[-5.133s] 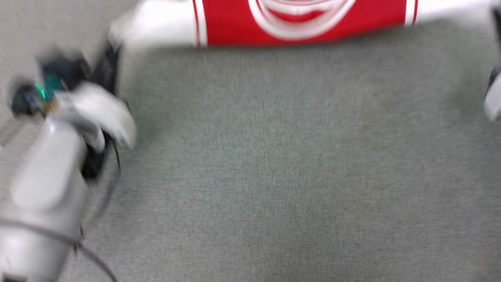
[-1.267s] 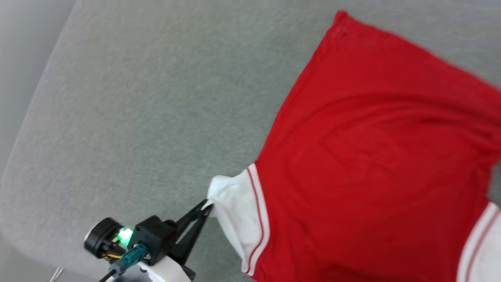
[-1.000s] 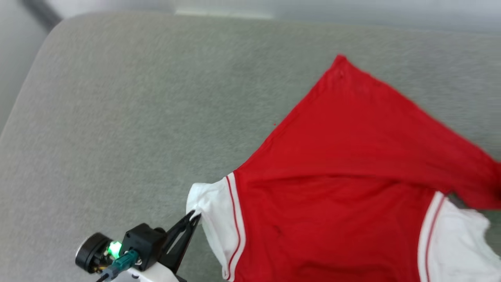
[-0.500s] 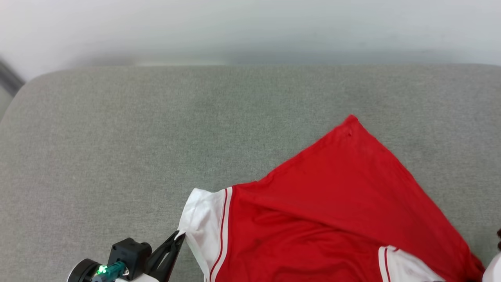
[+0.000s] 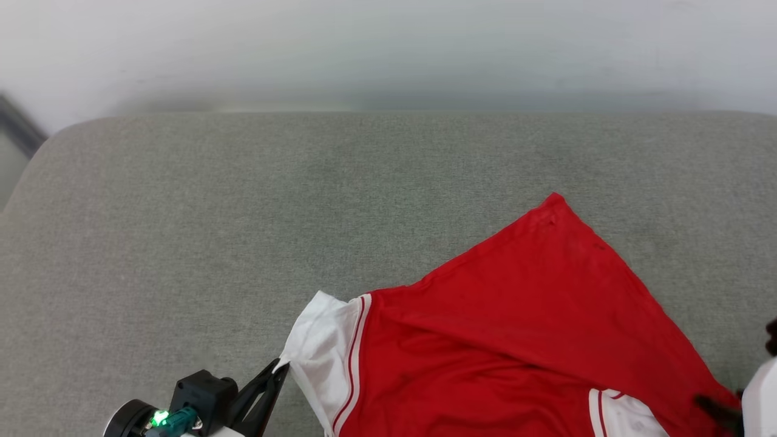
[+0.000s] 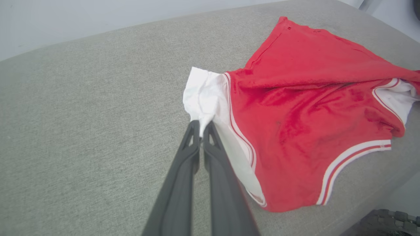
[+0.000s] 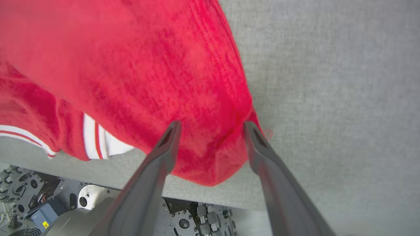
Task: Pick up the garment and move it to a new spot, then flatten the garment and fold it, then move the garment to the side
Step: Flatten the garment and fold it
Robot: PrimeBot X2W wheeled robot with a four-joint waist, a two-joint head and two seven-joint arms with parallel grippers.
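Let go of shirt corner since earlier, right gripper jaws spread around it; left gripper jaws pinching white sleeve.

A robot test room or lab is suggested rather than a lived-in home, though the sort of place cannot be fully settled. A broad counter, covered in plain grey woven cloth and given rounded corners and a padded-looking edge, is set against a bare pale wall. A dark slanted strip is seen at the far left corner, too blurred to be identified. Below the counter's near edge, bare machinery is shown in the right wrist view: grey metal housings, toothed black parts, a vent grille and a small yellow label. A red and white garment is spread on the cloth.
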